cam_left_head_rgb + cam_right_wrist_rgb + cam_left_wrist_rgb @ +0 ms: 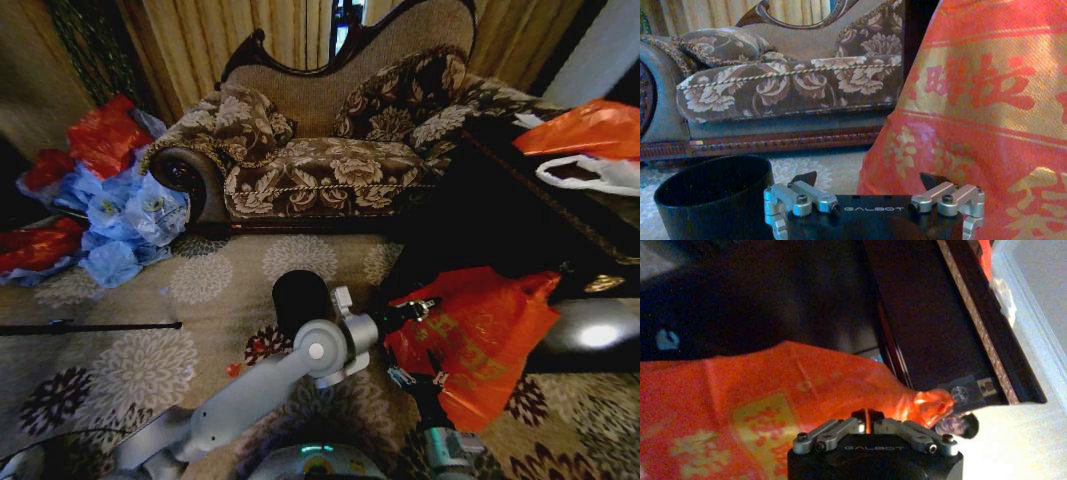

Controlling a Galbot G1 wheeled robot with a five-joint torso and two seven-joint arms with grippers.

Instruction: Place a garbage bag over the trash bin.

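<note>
My left tool (869,421) is pinched on the edge of the garbage bag (478,340), fingers pressed together around the orange plastic. My right tool (870,181) sits just beside the same bag, spread wide with nothing between its fingers. The bag hangs between my 2 tools, orange with yellowish print, in front of the dark table (520,215). The 1 trash bin (301,299) stands on the patterned carpet (200,280), near the bag and on its left, its mouth uncovered. Behind it is 1 floral sofa (320,150). On the table lie 2 more bags: 1 orange (590,128), 1 white (592,175).
</note>
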